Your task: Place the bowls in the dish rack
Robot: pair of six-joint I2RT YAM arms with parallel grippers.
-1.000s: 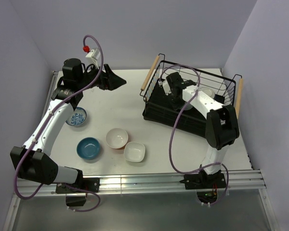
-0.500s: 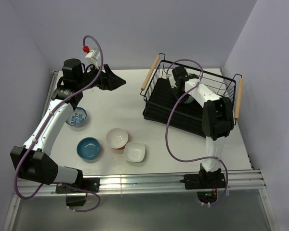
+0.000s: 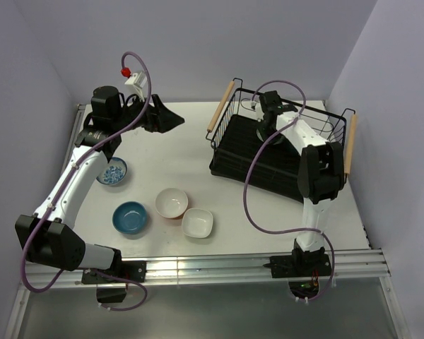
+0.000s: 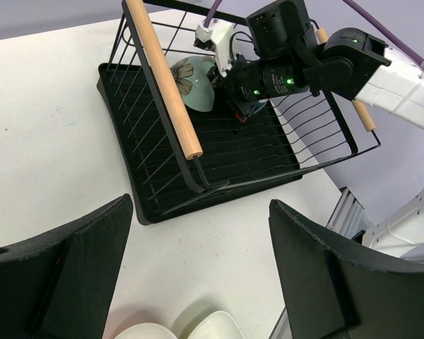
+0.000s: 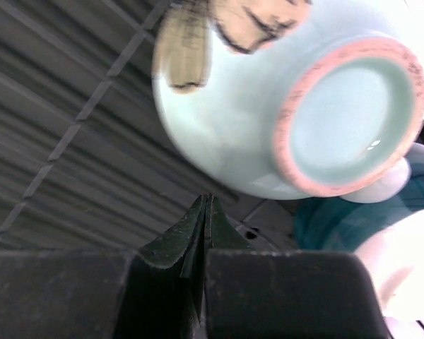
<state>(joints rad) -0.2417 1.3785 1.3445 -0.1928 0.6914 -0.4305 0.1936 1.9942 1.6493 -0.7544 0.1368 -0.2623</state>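
The rack was black wire over a ribbed black tray, with a round pale wooden handle along each end, and it stood at the right of the white table. Inside it, at the far end, the mint bowl lay tipped on its side, smooth and glossy, with a brown-and-tan flower painted on its outside and a bare pinkish foot ring facing the right wrist camera. Beyond it in that view were a dark teal shape and a white one, too blurred to name. The right arm reached forward over the rack and bent down into it, its claw pressed fully closed on nothing, just below the mint bowl. The left arm stretched to the far left of the table, wrist turned toward the rack, its claw spread wide and empty above the table. Near the left arm sat four glazed bowls: a patterned bowl, a blue bowl, an orange bowl with a white inside, and a square bowl, the last two touching.
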